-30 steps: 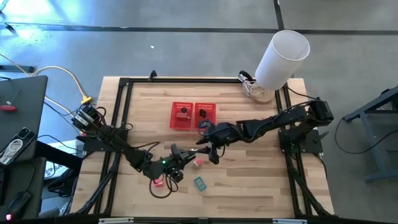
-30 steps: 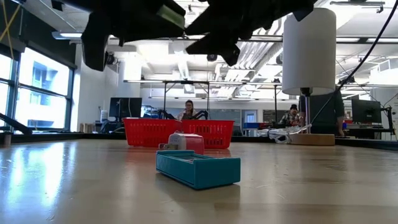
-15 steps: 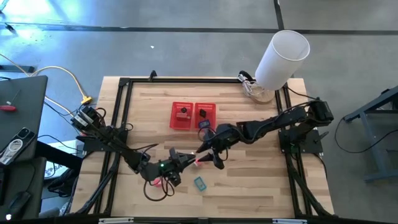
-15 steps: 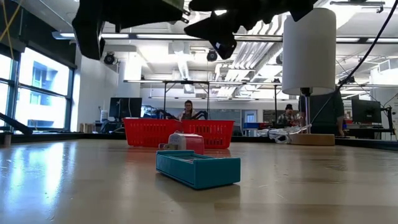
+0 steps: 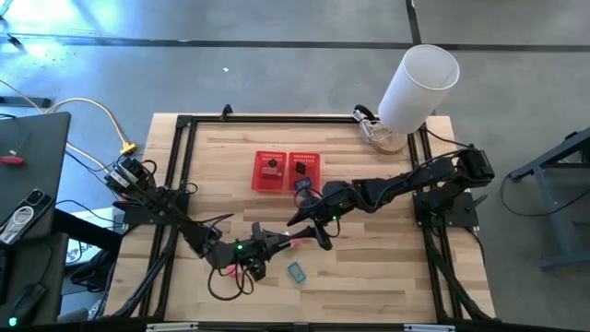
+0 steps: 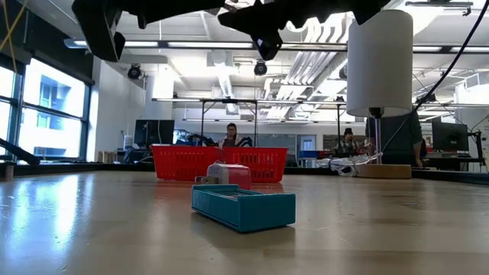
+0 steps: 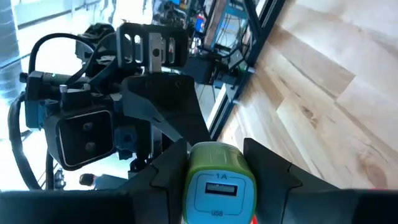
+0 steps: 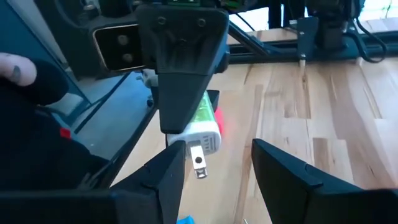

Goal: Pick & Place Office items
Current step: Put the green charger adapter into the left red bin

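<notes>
Two end effectors meet above the middle of the bench (image 5: 387, 267), a little toward its front edge. The left end effector (image 7: 214, 158) has its fingers closed on a green charger (image 7: 216, 177), which looks like a small plug adapter with a white end and metal prongs; in the right wrist view the same charger (image 8: 202, 130) points toward the right end effector (image 8: 217, 165). The right end effector has its fingers parted and empty, one on each side of the charger's pronged end and very near it, but I cannot tell if they touch it.

A teal item (image 6: 243, 206) lies flat on the bench near the front edge, below both end effectors and apart from them. A pale pink item (image 6: 229, 175) stands just behind it. The red mesh basket (image 5: 287, 172) sits toward the back edge, with one small dark thing in each compartment.
</notes>
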